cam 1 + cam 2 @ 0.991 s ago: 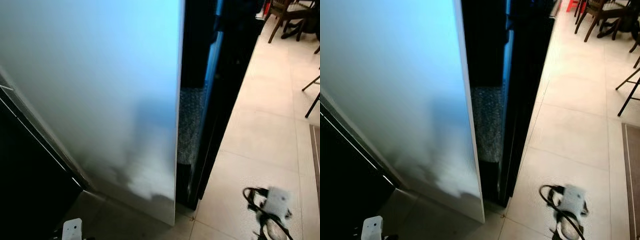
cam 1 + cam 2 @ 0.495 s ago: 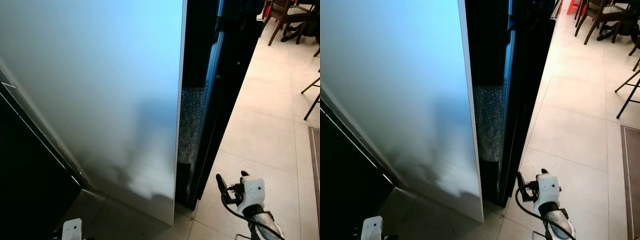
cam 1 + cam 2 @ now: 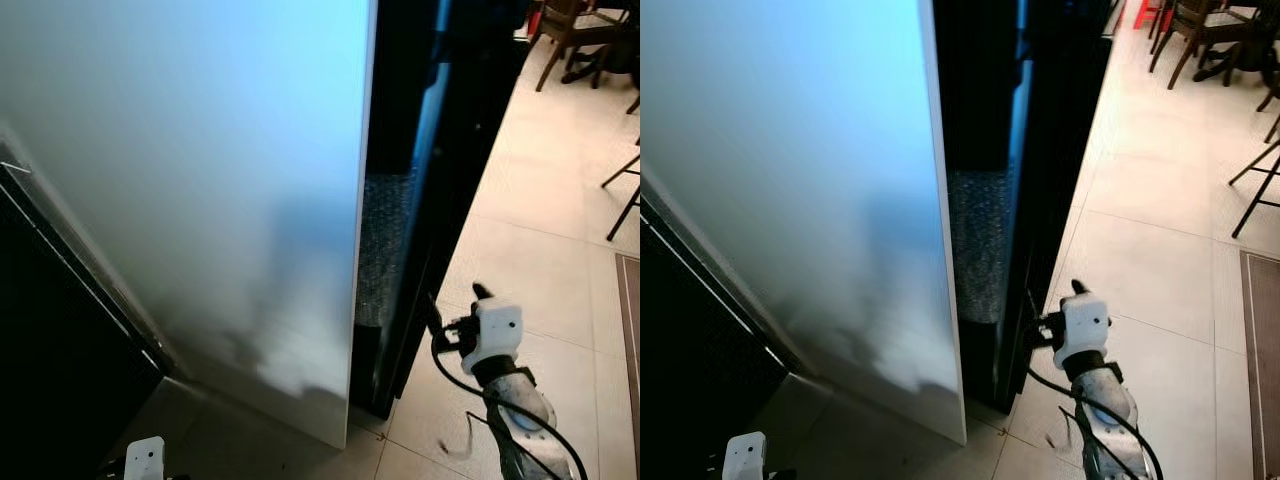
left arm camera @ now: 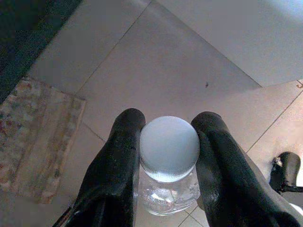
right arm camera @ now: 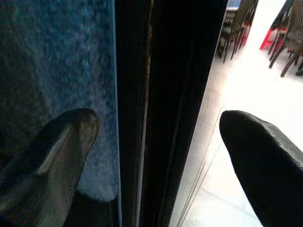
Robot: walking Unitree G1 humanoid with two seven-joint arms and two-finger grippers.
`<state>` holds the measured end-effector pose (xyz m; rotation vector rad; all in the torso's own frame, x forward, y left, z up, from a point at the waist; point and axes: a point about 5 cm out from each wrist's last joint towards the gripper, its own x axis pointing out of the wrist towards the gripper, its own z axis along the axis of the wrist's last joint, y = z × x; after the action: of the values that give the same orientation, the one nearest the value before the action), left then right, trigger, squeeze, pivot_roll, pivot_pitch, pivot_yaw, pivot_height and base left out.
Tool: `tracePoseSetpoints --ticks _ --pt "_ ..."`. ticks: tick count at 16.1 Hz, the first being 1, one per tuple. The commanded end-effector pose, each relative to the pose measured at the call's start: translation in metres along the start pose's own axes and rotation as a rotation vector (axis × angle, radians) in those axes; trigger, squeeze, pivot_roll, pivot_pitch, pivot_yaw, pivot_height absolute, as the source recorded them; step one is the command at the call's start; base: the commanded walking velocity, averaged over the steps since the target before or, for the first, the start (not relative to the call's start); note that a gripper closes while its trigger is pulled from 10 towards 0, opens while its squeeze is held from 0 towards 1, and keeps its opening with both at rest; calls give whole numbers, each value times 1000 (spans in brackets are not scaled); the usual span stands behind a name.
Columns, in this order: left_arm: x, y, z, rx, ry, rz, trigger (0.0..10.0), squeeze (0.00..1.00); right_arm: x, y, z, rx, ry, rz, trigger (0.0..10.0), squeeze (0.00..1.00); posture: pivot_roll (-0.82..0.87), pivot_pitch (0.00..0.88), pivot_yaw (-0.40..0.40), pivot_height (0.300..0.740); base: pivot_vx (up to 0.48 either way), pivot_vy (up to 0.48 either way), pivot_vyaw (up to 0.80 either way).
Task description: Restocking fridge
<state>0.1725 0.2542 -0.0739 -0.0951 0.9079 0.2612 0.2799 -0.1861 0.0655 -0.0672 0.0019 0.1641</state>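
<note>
At the near right edge of the black fridge door, the right gripper spreads wide astride it, apparently to grip and pull squarely, while the left gripper low at left clamps a white-capped bottle.

A pale panel stands, its edge toward the camera, beside the black fridge body. Bubble wrap shows in the dark gap between them. The right hand reaches to the black edge well above the floor. Wooden chairs stand far off.
</note>
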Motion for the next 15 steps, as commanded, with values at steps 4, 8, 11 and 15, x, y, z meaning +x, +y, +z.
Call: tracePoseSetpoints --ticks 4,8,11,15 --pt "-1 0 -5 10 19 10 10000 0 33 11 30 -20 -67 -64 10000 1000 -139 0 55 740 0 0 0" --pt "0 -1 -4 8 19 6 10000 0 49 20 39 -21 -78 -17 10000 1000 -129 0 55 740 0 0 0" --pt "0 -2 -4 6 19 7 10000 0 62 17 50 -38 -93 -37 10000 0 -128 0 54 740 0 0 0" --pt "0 -3 -3 4 18 6 10000 0 76 18 61 -77 -103 -22 10000 0 -118 0 49 740 0 0 0"
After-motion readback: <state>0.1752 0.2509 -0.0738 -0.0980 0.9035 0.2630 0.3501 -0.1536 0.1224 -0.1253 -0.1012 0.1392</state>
